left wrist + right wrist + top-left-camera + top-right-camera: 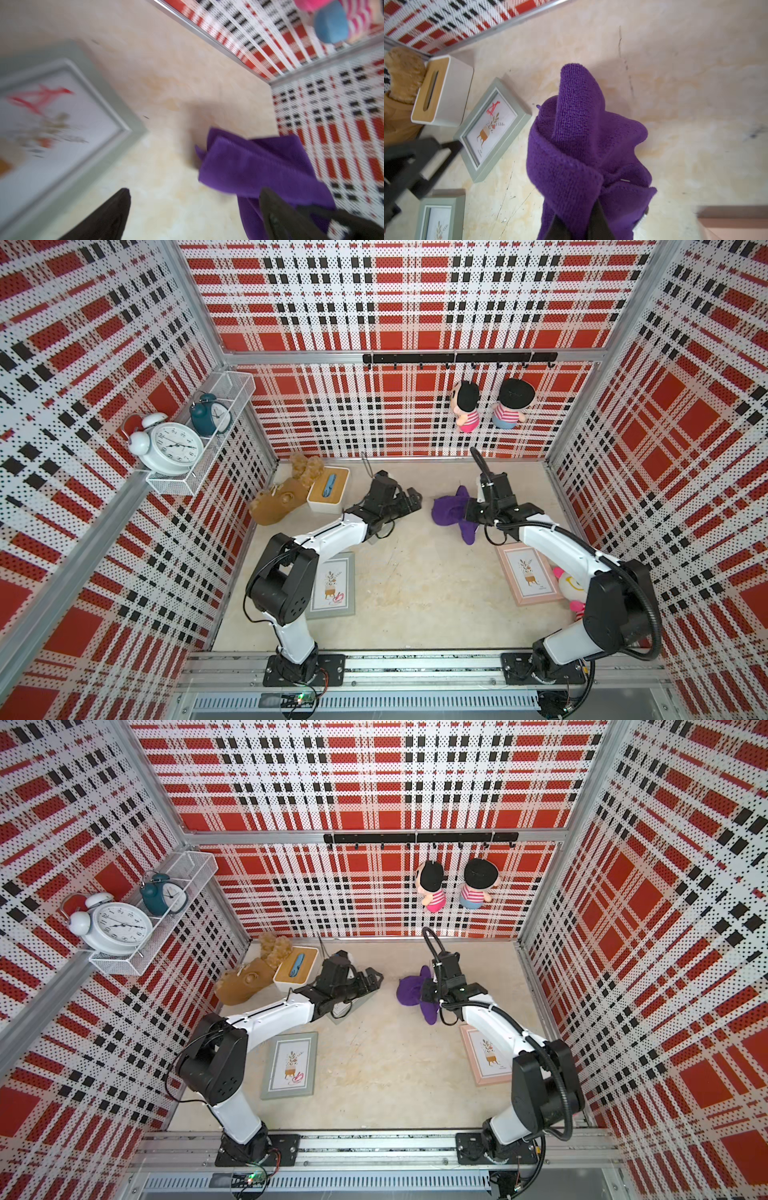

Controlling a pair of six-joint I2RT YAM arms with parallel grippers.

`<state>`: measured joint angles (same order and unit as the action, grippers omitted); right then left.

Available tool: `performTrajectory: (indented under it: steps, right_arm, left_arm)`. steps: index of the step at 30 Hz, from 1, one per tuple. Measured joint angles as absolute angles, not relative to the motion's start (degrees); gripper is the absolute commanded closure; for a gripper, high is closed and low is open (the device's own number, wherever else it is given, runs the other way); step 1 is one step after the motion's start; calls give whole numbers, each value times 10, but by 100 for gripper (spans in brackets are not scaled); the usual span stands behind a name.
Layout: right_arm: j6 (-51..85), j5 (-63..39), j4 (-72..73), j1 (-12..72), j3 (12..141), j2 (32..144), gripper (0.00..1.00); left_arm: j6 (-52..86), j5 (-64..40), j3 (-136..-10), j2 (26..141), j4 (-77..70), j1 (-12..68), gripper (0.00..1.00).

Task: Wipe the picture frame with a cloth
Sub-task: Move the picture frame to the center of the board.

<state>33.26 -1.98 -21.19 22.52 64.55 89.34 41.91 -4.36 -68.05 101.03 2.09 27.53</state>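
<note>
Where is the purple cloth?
In both top views the purple cloth sits in the right gripper, right of centre, beyond the pink frame.

Where everything's sitting on the table (pixel 415 593) right now

Back-left corner has the plush toy (pixel 282 502), with the tissue box (pixel 328 489) just right of it. One frame (pixel 492 128) lies by the left gripper (pixel 413 501), a second frame (pixel 332 585) front-left and a third frame (pixel 528 572) front-right. The cloth (pixel 449 510) is in the right gripper (pixel 464 510), back and right of centre. There are two clocks (pixel 172 445) in the left-wall shelf (pixel 226 383).
</note>
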Motion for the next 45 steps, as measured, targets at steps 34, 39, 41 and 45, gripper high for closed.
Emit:
performTrajectory:
  steps: [34, 39, 41, 45]
  right_arm:
    - [403, -17, -224, 257, 703, 996, 96]
    - [405, 11, -223, 257, 680, 996, 98]
    - [405, 17, -225, 258, 662, 996, 98]
    - [405, 25, -225, 259, 626, 996, 98]
  left_arm:
    - [238, -71, -859, 1233, 160, 145, 16]
    - [242, -98, -811, 1200, 159, 197, 21]
    - [241, -109, -800, 1193, 159, 221, 23]
    - [246, -127, -785, 1185, 152, 259, 26]
